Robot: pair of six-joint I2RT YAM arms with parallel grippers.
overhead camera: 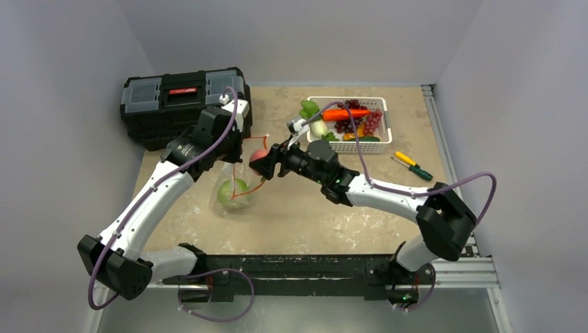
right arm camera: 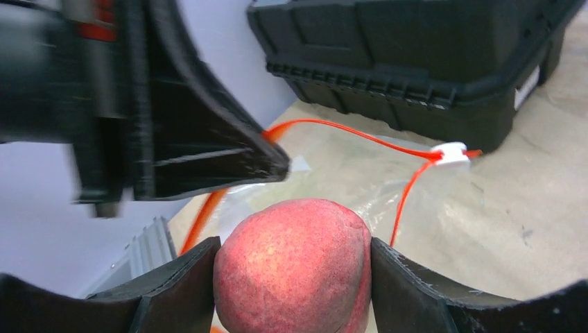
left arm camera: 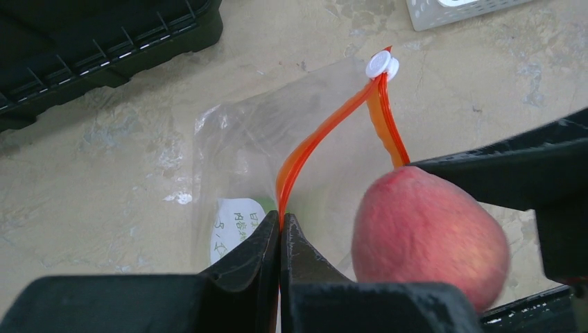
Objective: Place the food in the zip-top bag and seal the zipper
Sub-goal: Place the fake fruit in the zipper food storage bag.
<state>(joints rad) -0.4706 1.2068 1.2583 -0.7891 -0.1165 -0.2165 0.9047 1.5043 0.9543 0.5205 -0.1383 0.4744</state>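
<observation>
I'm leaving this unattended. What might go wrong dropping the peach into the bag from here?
The left fingers pinch only one side of the zipper, so the mouth looks narrow: the peach may catch the strip and land outside the bag. That thin pinch might slip, shutting the mouth.

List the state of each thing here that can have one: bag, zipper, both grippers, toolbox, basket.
zip-top bag, mouth open, a green piece inside.
zipper, unsealed, its two strips apart, slider at one end.
left gripper, shut on the zipper.
right gripper, shut on the pink-red round piece, by the bag's mouth.
toolbox, lid closed.
basket, holding food.
</observation>
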